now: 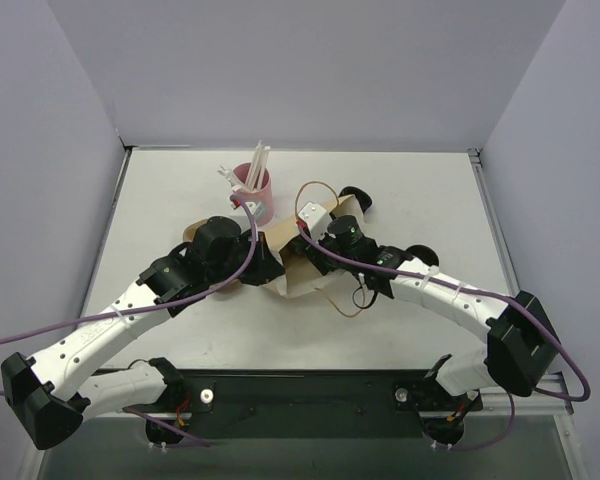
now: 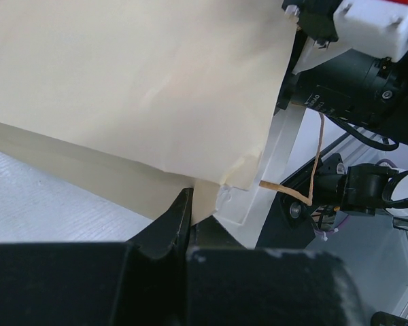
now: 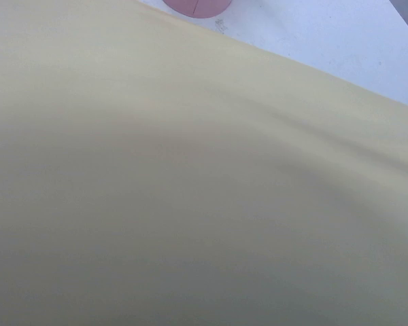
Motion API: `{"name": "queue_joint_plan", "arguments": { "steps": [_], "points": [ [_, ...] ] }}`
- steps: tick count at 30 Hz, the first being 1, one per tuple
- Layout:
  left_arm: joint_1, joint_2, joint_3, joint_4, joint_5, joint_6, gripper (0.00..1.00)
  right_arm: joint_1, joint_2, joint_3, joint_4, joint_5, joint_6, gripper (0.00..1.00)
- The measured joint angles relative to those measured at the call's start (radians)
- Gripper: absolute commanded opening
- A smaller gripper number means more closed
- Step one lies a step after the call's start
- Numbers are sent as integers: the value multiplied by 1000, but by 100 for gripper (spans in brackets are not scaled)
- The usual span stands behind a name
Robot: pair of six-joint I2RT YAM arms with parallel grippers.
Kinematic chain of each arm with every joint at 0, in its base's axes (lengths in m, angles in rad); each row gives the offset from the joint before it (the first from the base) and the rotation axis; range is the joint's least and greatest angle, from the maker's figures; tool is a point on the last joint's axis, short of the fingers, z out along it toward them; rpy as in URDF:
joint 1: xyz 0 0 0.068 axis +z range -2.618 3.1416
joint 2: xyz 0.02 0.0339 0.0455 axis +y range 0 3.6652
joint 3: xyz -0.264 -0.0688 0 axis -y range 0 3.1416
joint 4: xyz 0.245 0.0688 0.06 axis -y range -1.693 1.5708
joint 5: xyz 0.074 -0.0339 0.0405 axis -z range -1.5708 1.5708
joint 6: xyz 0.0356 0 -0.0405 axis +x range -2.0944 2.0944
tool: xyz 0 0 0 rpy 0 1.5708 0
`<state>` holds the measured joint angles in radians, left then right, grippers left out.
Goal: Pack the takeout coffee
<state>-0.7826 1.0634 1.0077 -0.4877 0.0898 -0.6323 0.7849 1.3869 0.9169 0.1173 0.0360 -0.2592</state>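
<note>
We see the paper bag [image 1: 292, 272] standing mid-desk [image 1: 180, 200] between both arms, with the pink cup [image 1: 255, 190] of sticks upright just behind it. The left arm [image 1: 110, 325] has its jaws clenched on the bag's edge (paper pinched tight). The right arm [image 1: 450, 300] meets the bag; we cannot tell how its jaws stand.

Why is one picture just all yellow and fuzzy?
Right wrist view: the paper bag sits right against the lens, so it blurs and fills the frame, with only the pink cup peeking in above. Left wrist view: the bag's edge looks sharper. Top view: even light, soft shadows, everything clear.
</note>
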Motion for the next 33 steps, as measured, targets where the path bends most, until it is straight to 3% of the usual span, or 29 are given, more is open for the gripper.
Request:
{"name": "queue_joint_plan", "arguments": {
  "steps": [11, 20, 27, 33],
  "points": [
    [0, 1, -1, 0, 0, -28, 0, 0, 46, 0, 82, 13, 44, 52],
    [2, 1, -1, 0, -5, -38, 0, 0, 87, 3, 150, 31, 61, 28],
    [4, 1, -1, 0, -6, -37, 0, 0, 100, 3, 179, 36, 69, 2],
    [5, 1, -1, -1, -6, -37, 0, 0, 100, 3, 187, 35, 76, 0]
  ]
}}
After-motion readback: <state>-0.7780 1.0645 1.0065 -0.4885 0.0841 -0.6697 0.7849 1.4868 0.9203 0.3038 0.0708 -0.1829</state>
